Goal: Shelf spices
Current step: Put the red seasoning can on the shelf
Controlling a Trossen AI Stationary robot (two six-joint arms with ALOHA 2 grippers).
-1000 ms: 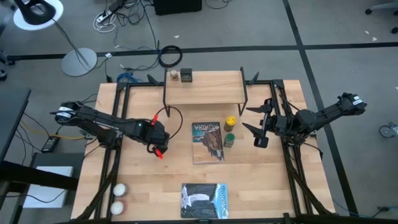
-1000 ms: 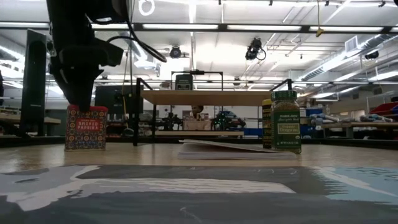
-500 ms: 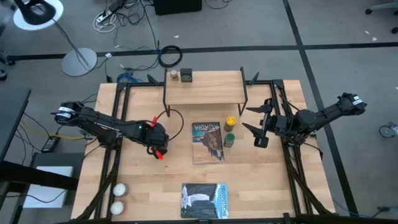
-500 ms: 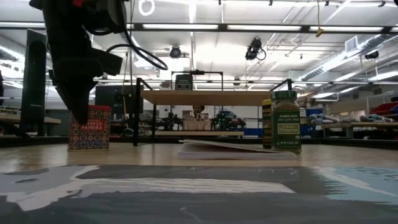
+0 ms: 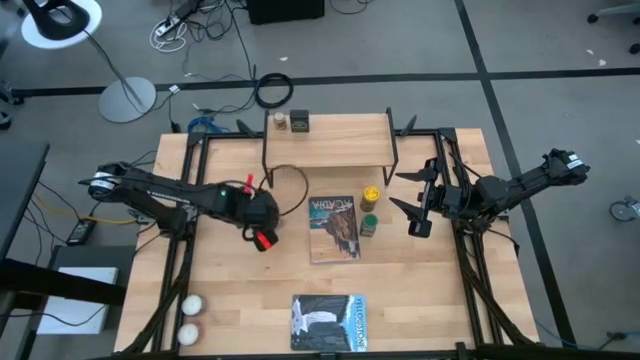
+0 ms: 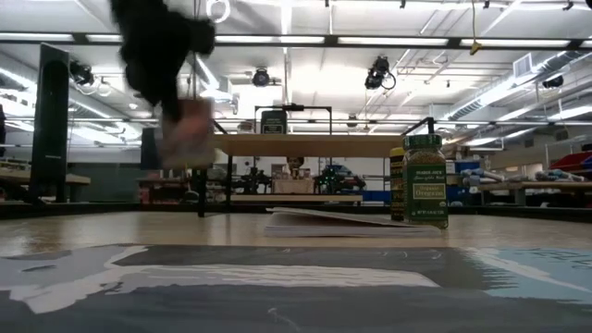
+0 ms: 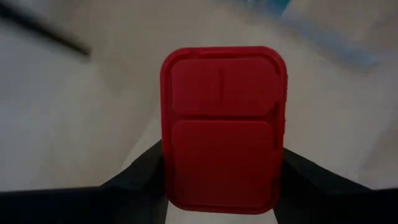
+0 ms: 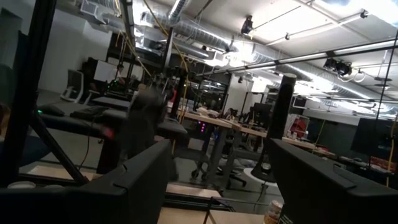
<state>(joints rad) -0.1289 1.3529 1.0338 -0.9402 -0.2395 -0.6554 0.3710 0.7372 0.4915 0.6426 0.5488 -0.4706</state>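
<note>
Red tin in the left gripper's grasp

Red tin (image 7: 222, 129) is hanging clear of the table, left of the shelf (image 5: 328, 140), the left gripper (image 5: 262, 236) clamping its sides. Right gripper (image 5: 412, 208) is waiting with fingers spread beside the green jar (image 5: 368, 225).

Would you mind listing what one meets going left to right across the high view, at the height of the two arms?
Left claw holding the red tin → open magazine → green jar → right claw.

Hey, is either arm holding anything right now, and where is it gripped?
The left pincer holds the red tin by its two opposite sides, lifted off the table. The right pincer is open and holds nothing.
</note>
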